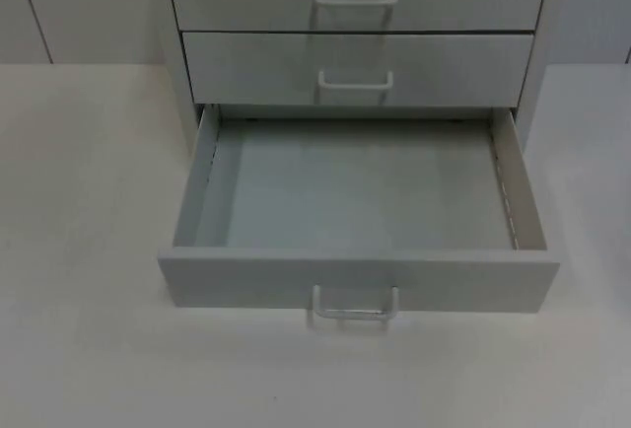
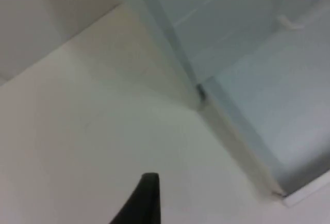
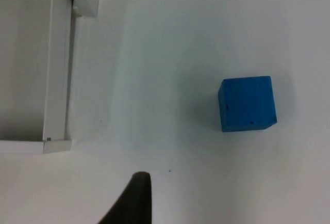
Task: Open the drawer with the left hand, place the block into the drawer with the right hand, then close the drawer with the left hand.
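Observation:
The bottom drawer of the grey cabinet stands pulled out, its inside bare, its white handle facing the table's front. A blue block lies on the white table, off the drawer's right front corner. My right gripper hangs above the table near that corner, apart from the block. My left gripper is over the table beside the drawer's left wall, touching nothing.
Two shut drawers with white handles sit above the open one. The open drawer reaches well out over the table top. The grey partition wall stands behind the cabinet.

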{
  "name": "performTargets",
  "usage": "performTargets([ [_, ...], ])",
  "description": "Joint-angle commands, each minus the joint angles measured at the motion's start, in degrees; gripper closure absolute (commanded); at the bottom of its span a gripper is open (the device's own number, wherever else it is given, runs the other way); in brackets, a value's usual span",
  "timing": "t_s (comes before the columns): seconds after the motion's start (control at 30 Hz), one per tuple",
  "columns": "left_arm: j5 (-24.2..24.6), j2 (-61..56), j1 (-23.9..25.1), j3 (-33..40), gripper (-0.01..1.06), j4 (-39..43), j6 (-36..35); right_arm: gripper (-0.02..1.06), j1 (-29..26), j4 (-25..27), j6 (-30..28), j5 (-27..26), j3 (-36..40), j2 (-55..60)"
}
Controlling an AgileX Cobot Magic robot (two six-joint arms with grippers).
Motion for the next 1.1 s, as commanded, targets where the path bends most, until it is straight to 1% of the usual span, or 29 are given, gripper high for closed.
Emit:
performTargets([
  [0.0, 0.5, -2.8, 6.6, 1.3, 0.0, -1.2, -2.7, -0.01, -0.3, 0.0, 0.0, 0.2, -0.6, 0.0],
  [0.03, 0.5, -2.8, 6.6, 1.3, 0.0, -1.2, -2.7, -0.01, -0.3, 0.0, 0.0, 0.2, -0.6, 0.0],
  [0.07, -0.7, -4.9, 10.7, 3.2, 0.0, -1.2, -4.0, -0.01, -0.3, 0.0, 0.0, 0.2, -0.6, 0.0],
  [0.1, -1.0, -5.7, 12.2, 4.2, 0.0, -1.3, -4.7, -0.01, -0.3, 0.0, 0.0, 0.2, -0.6, 0.0],
  [0.13, -1.5, -7.5, 16.5, 7.0, 0.0, -1.3, -7.1, -0.01, -0.3, 0.0, 0.0, 0.2, -0.6, 0.0],
  [0.17, -1.6, -8.9, 18.6, 8.5, 0.0, -1.3, -8.4, -0.01, -0.3, 0.0, 0.0, 0.2, -0.6, 0.0],
  [0.2, -1.6, -8.9, 18.6, 8.5, 0.0, -1.3, -8.4, -0.01, -0.3, 0.0, 0.0, 0.2, -0.6, 0.0],
  [0.27, -1.6, -11.5, 22.8, 12.0, 0.0, -1.3, -9.4, -0.01, -0.3, 0.0, 0.0, 0.2, -0.6, 0.0],
  [0.37, -2.7, -16.5, 25.6, 15.9, 0.0, -1.3, -10.3, -0.01, -0.3, 0.0, 0.0, 0.3, -0.6, 0.0],
  [0.43, -2.7, -17.8, 26.0, 16.9, 0.0, -1.3, -10.5, -0.01, -0.3, -0.2, 0.0, 0.3, -0.6, 0.0],
  [0.57, -2.5, -24.2, 26.0, 20.7, 0.0, -1.3, -11.1, -0.01, -0.3, -0.5, 0.5, 2.3, -0.6, 0.2],
  [0.8, -2.5, -30.3, 26.0, 24.2, 0.0, -1.3, -11.8, -0.01, -0.3, -0.8, 0.5, 4.2, -0.7, 2.7],
  [0.9, -2.5, -32.3, 26.0, 24.8, 0.0, -1.3, -12.0, -0.01, -0.3, -0.8, 0.2, 6.6, -2.9, 6.6],
  [0.93, -2.5, -32.3, 26.0, 24.8, 0.0, -1.3, -12.0, -0.01, -0.3, -0.8, 0.2, 6.6, -2.9, 6.6],
  [1.0, -2.5, -32.9, 26.0, 24.8, 0.0, -1.1, -12.5, -0.01, -0.9, -0.7, 0.0, 6.8, -5.0, 10.3],
  [1.07, -2.5, -33.1, 26.0, 24.8, 0.0, -1.0, -12.5, -0.01, -2.1, -0.1, -1.4, 7.3, -7.3, 15.0],
])
